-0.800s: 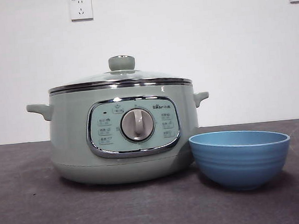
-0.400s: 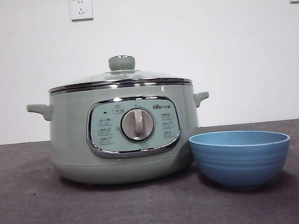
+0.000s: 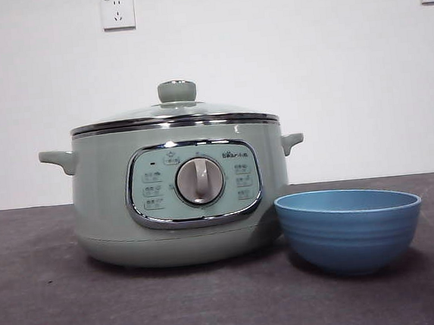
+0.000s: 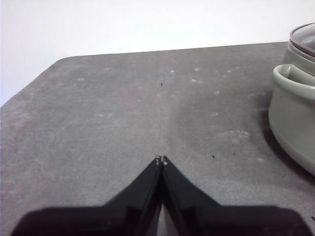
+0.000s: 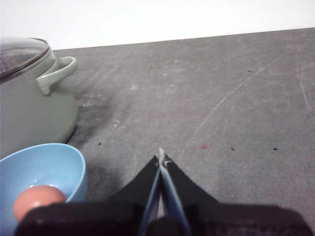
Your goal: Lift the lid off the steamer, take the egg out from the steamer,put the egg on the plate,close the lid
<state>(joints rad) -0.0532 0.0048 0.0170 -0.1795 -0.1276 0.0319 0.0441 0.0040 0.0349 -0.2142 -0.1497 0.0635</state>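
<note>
The lid point(image 3: 174, 111) is sitting closed on the steamer point(image 3: 176, 196). The egg point(image 5: 37, 199) is lying in the plate point(image 3: 349, 229), just right of the steamer. By this evidence every step appears complete; no further move is called for. The left gripper point(image 4: 161, 160) and right gripper point(image 5: 161, 157) are idling clenched and empty, flanking the steamer. Nothing is differing from the earlier front views.

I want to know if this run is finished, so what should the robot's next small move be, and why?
Probably nothing more than leaving both arms where they are. The egg already lies in the plate, and the lid sits closed on the steamer. The left gripper and right gripper are shut, empty and off to the sides over the table.
</note>
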